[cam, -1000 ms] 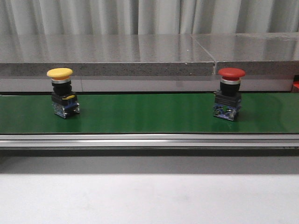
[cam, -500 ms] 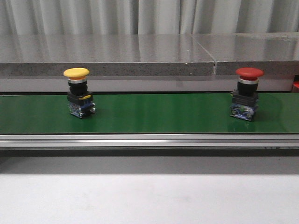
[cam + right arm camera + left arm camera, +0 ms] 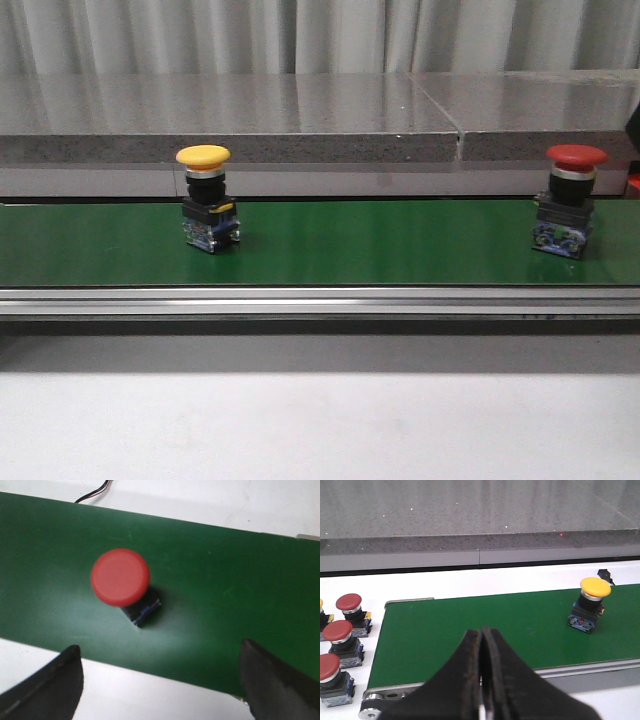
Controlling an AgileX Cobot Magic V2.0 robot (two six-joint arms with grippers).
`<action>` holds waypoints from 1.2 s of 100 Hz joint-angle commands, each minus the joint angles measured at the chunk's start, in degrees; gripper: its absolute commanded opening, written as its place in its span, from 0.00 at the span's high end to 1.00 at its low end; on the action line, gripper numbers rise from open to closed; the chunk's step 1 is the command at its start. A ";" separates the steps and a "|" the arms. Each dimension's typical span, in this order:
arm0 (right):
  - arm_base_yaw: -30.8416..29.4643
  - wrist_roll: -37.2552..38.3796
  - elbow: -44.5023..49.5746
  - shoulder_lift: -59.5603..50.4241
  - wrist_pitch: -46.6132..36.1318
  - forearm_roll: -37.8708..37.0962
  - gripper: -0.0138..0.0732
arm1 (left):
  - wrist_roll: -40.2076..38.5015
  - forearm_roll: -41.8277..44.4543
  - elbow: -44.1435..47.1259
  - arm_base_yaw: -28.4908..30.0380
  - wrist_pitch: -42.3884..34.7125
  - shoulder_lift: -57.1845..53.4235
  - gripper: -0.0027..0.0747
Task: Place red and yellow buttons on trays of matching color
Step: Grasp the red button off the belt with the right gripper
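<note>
Right gripper [image 3: 160, 680] wide open, empty, above belt [image 3: 240, 580]. Left gripper [image 3: 482, 680] closed, empty. Risk: if belt is running, red button [image 3: 120, 577] could slip out from between fingers before they close. Red button at 11 o'clock of right gripper; yellow button [image 3: 589, 605] at 2 o'clock of left, well apart.

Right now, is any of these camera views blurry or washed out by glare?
Front view: sharp, with soft reflections on the grey stone ledge. Left wrist view: the yellow mushroom-head button is crisp, the shut left gripper dark and soft. Right wrist view: the red mushroom-head button is blurred, with a pale sheen on the green conveyor belt.
</note>
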 commanded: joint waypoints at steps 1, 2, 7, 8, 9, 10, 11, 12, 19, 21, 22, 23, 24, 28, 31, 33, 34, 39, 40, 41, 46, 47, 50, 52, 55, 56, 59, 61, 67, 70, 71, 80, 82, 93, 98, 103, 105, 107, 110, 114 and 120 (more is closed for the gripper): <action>0.18 -0.81 -3.94 2.90 -3.55 0.78 0.12 | -0.38 -0.89 -1.47 -0.47 -3.97 0.30 0.99; 0.18 -0.81 -4.32 3.21 -3.55 0.78 0.12 | -0.38 -0.89 -1.47 -0.47 -3.97 0.30 0.99; 0.18 -0.81 -5.62 5.61 -3.55 0.78 0.12 | -0.38 -0.89 -1.47 -0.47 -3.97 0.30 0.99; 0.18 -0.81 -5.79 5.91 -3.55 0.78 0.12 | -0.38 -0.89 -1.47 -0.47 -3.97 0.30 0.99; 0.18 -0.81 -6.15 6.21 -3.55 0.78 0.12 | -0.38 -0.89 -1.47 -0.47 -3.97 0.30 0.99; 0.18 -0.81 -6.32 6.78 -3.63 0.78 0.12 | -0.38 -0.89 -1.47 -0.47 -3.97 0.30 0.99; 0.18 -0.81 -6.69 7.05 -3.64 0.78 0.12 | -0.38 -0.89 -1.47 -0.47 -3.97 0.30 0.99; 0.18 -0.81 -6.85 7.60 -3.69 0.78 0.12 | -0.38 -0.89 -1.47 -0.47 -3.97 0.30 0.99; 0.18 -0.81 -8.60 10.21 -3.75 0.78 0.12 | -0.38 -0.89 -1.47 -0.47 -3.97 0.30 0.99; 0.18 -0.81 -9.09 10.94 -3.75 0.78 0.12 | -0.38 -0.89 -1.47 -0.47 -3.97 0.30 0.99; 0.18 -0.81 -9.27 11.18 -3.75 0.78 0.12 | -0.38 -0.89 -1.47 -0.47 -3.97 0.30 0.99; 0.18 -0.81 -9.58 11.42 -3.75 0.78 0.12 | -0.38 -0.89 -1.47 -0.47 -3.97 0.30 0.99; 0.18 -0.81 -9.71 11.91 -3.75 0.78 0.12 | -0.38 -0.89 -1.47 -0.47 -3.97 0.30 0.99; 0.18 -0.81 -10.56 13.21 -3.75 0.78 0.12 | -0.38 -0.89 -1.47 -0.47 -3.97 0.30 0.99; 0.18 -0.81 -10.97 13.99 -3.82 0.78 0.12 | -0.38 -0.89 -1.47 -0.47 -3.97 0.30 0.99; 0.18 -0.81 -11.30 14.51 -3.76 0.78 0.13 | -0.38 -0.89 -1.47 -0.47 -3.97 0.30 0.99; 0.18 -0.81 -11.48 14.69 -3.76 0.78 0.13 | -0.38 -0.89 -1.47 -0.47 -3.97 0.30 0.99; 0.18 -0.81 -11.97 15.73 -3.70 0.78 0.17 | -0.38 -0.89 -1.47 -0.47 -3.97 0.30 0.99; 0.18 -0.81 -12.03 16.01 -3.61 0.78 0.19 | -0.38 -0.89 -1.47 -0.47 -3.97 0.30 0.99; 0.18 -0.81 -12.15 16.12 -3.61 0.78 0.20 | -0.38 -0.89 -1.47 -0.47 -3.97 0.30 0.99; 0.18 -0.81 -12.54 16.86 -2.66 0.78 0.28 | -0.38 -0.89 -1.47 -0.47 -3.97 0.30 0.99; 0.18 -0.81 -12.60 17.03 -2.27 0.78 0.31 | -0.38 -0.89 -1.47 -0.47 -3.97 0.30 0.99; 0.18 -0.81 -12.80 17.27 -1.38 0.78 0.38 | -0.38 -0.89 -1.47 -0.47 -3.97 0.30 0.99; 0.11 -0.81 -12.88 17.35 -0.80 0.78 0.43 | -0.38 -0.89 -1.47 -0.47 -3.97 0.30 0.99; 0.11 -0.81 -12.88 17.44 -0.11 0.78 0.49 | -0.38 -0.89 -1.47 -0.47 -3.97 0.30 0.99; 0.11 -0.81 -12.88 17.44 0.17 0.78 0.52 | -0.38 -0.89 -1.47 -0.47 -3.97 0.30 0.99; 0.05 -0.81 -12.88 17.44 0.77 0.78 0.56 | -0.38 -0.89 -1.47 -0.47 -3.97 0.30 0.99; -0.02 -0.81 -12.94 17.44 1.07 0.78 0.59 | -0.38 -0.89 -1.47 -0.47 -3.97 0.30 0.99; -0.10 -0.76 -13.55 17.44 1.97 0.72 0.63 | -0.38 -0.89 -1.47 -0.47 -3.97 0.30 0.99; -0.23 -0.76 -14.04 17.44 2.52 0.72 0.63 | -0.38 -0.89 -1.47 -0.47 -3.97 0.30 0.99; -0.30 -0.76 -14.17 17.44 2.61 0.72 0.63 | -0.38 -0.89 -1.47 -0.47 -3.97 0.30 0.99; -1.42 -0.71 -16.75 17.44 4.12 0.72 0.63 | -0.38 -0.89 -1.47 -0.47 -3.97 0.30 0.99; -1.87 -0.71 -17.49 17.44 4.47 0.72 0.63 | -0.38 -0.89 -1.47 -0.47 -3.97 0.30 0.99; -5.45 -0.71 -21.56 17.44 5.80 0.72 0.63 | -0.38 -0.89 -1.47 -0.47 -3.97 0.30 0.99; -7.70 -0.71 -23.07 17.44 5.70 0.72 0.63 | -0.38 -0.89 -1.47 -0.47 -3.97 0.30 0.99; -10.30 -0.71 -24.44 17.74 5.43 0.72 0.63 | -0.38 -0.89 -1.47 -0.47 -3.97 0.30 0.99; -11.49 -0.71 -24.92 17.81 5.19 0.72 0.63 | -0.38 -0.89 -1.47 -0.47 -3.97 0.30 0.99; -12.72 -0.71 -25.48 17.97 4.86 0.72 0.63 | -0.38 -0.89 -1.47 -0.47 -3.97 0.30 0.99; -14.34 -0.71 -25.78 18.25 4.33 0.72 0.63 | -0.38 -0.89 -1.47 -0.47 -3.97 0.30 0.99; -16.72 -0.71 -26.41 18.70 3.69 0.72 0.63 | -0.38 -0.89 -1.47 -0.47 -3.97 0.30 0.99; -19.83 -0.71 -26.92 19.67 2.24 0.72 0.63 | -0.38 -0.89 -1.47 -0.47 -3.97 0.30 0.99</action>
